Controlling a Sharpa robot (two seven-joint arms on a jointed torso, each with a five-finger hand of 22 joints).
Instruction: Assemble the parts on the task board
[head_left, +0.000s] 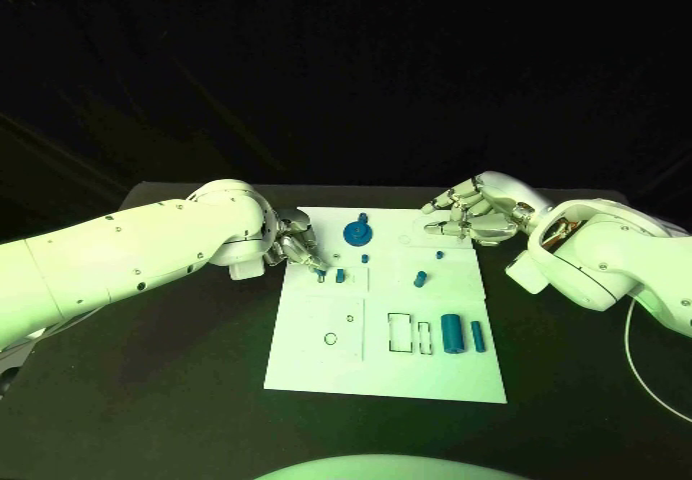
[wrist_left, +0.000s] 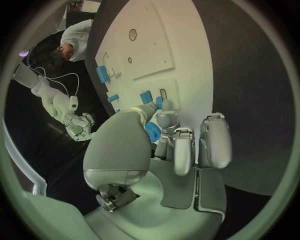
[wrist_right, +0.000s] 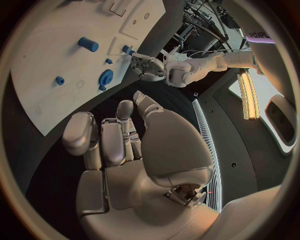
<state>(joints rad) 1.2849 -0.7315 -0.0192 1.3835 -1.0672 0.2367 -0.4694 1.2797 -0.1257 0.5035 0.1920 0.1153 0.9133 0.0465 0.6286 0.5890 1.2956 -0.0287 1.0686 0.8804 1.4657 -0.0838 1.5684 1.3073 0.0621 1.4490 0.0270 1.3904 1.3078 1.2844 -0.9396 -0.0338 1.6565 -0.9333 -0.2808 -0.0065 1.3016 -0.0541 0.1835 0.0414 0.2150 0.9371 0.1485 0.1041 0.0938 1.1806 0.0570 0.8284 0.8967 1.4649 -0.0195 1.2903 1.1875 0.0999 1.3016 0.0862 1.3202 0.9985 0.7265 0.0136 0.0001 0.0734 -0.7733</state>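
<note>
The white task board (head_left: 433, 370) lies in the middle of the black table. A blue gear (head_left: 356, 235) sits near its far edge, with several small blue parts (head_left: 420, 279) behind mid-board and two blue cylinders (head_left: 451, 333) at its right side. My left hand (head_left: 296, 245) hovers at the board's left edge and pinches a small blue part (wrist_left: 152, 132) between thumb and a finger, close to two standing blue pieces (wrist_left: 145, 96). My right hand (head_left: 469, 215) hangs over the board's far right corner, fingers curled (wrist_right: 112, 137) with nothing in them.
Outlined rectangular slots (head_left: 400, 333) and small round holes (head_left: 330, 339) mark the board's near half. Bare black table (head_left: 159, 400) surrounds the board on all sides. A thin white cable (head_left: 642, 350) runs along my right arm.
</note>
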